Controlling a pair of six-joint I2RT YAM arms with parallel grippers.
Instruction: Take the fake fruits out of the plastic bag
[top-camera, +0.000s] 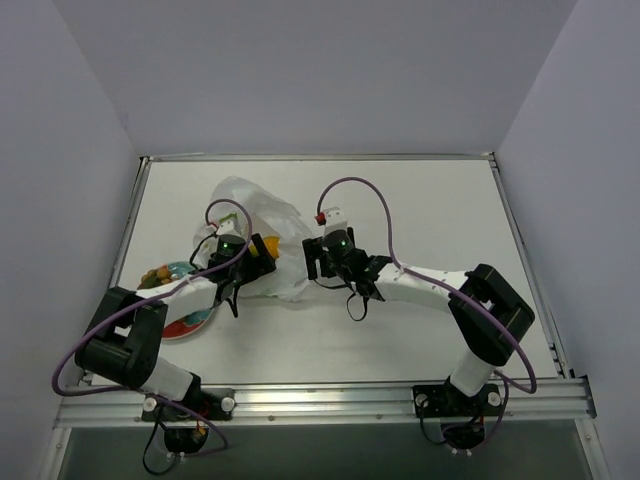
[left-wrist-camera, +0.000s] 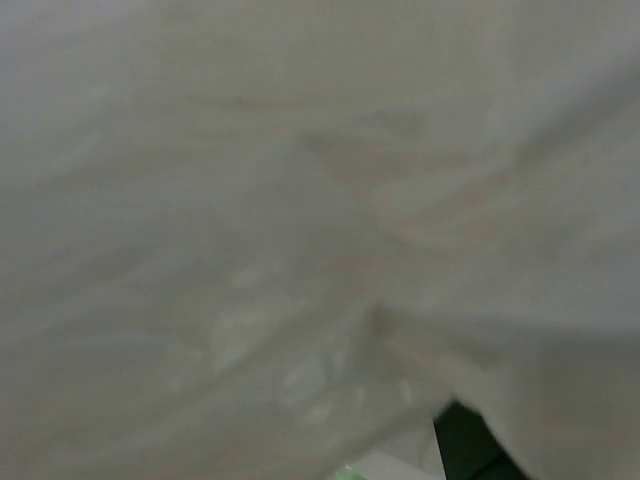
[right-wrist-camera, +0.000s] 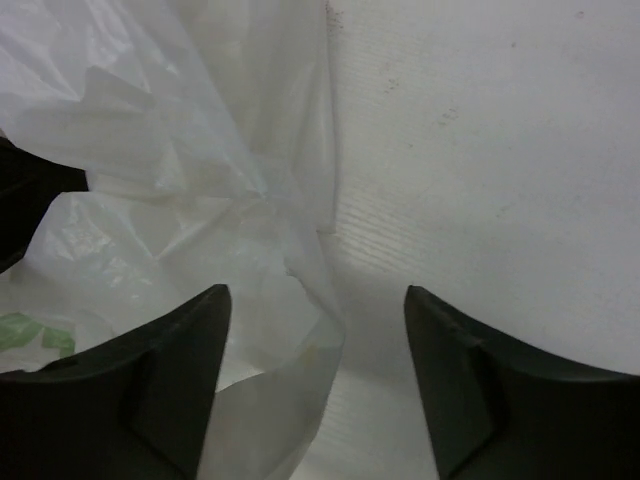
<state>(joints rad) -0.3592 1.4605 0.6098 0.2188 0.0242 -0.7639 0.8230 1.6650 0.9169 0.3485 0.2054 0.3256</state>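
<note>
The white plastic bag lies crumpled at the table's middle left. My left gripper is pushed into its near side. A yellow-orange fruit shows right at the gripper, but I cannot tell if the fingers hold it. The left wrist view is filled by blurred bag plastic and the fingers are hidden. My right gripper is open at the bag's right edge. A fold of the bag hangs between its fingers. Green patches show through the plastic.
A red-rimmed plate sits left of the bag under the left arm, with a yellow-orange item at its far side. A metal rail runs along the near edge. White walls close in the table.
</note>
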